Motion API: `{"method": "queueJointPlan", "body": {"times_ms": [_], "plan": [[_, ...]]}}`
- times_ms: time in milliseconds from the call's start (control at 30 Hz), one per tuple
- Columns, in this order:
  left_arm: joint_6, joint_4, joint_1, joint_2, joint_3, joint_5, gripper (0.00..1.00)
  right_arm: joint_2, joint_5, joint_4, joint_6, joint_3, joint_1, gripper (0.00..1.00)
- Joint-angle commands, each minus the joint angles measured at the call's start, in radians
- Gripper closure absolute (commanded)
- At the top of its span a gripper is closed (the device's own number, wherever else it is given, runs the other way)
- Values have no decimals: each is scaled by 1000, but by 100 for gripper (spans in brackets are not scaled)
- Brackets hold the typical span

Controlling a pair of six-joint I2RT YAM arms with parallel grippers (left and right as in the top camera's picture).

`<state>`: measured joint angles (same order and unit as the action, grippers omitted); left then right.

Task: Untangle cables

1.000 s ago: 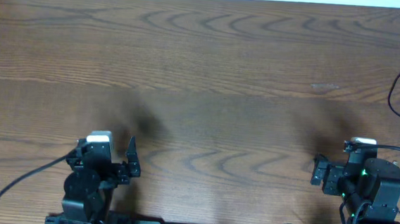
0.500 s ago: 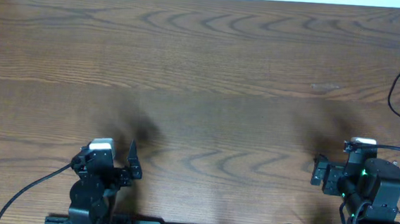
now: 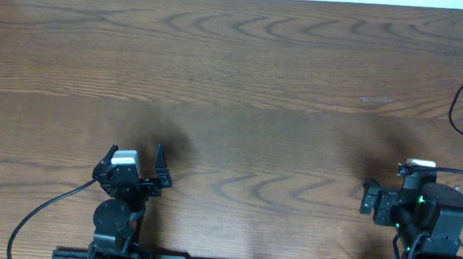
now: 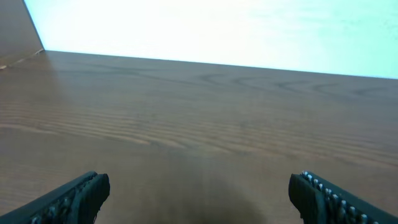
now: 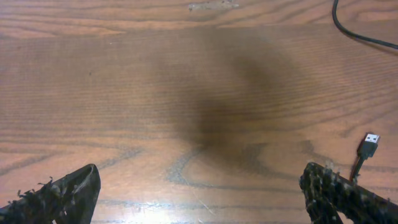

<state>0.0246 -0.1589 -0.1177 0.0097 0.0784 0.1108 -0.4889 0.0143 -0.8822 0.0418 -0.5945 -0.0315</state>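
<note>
Well, both arms sit at the near edge of the wooden table [image 3: 236,64], the left gripper [image 3: 138,150] and right gripper [image 5: 199,182] each with jaws spread wide apart. A thin black cable [image 3: 453,108] curves along the table's right edge, well apart from the left gripper. A silver plug [image 5: 371,139] lies just beside the right gripper.

Bare wooden table [image 3: 243,81] stretches ahead of my left gripper [image 4: 199,198] and my right gripper [image 5: 200,194], giving both room to pass. A thin black cable [image 5: 359,36] curves along the far right. A small plug [image 5: 370,139] lies just beside my right finger. A wooden board [image 4: 17,28] stands at the far left edge.
</note>
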Motion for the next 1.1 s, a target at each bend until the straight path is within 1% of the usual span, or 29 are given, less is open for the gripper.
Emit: {"method": "queueJointPlan", "body": {"times_ms": [0,67,733,867,1067], "plan": [[-13,45,11,-8,-49,6,2,5,-6,-1,10,3,-4,1],[-13,103,18,-8,-75,6,2,5,-6,-2,10,3,-4,1],[-16,95,26,-8,-74,7,2,5,-6,-2,10,3,-4,1],[-69,95,63,-8,-74,6,2,5,-6,-1,10,3,-4,1],[-77,95,100,-8,-74,6,2,5,-6,-2,10,3,-4,1]]}}
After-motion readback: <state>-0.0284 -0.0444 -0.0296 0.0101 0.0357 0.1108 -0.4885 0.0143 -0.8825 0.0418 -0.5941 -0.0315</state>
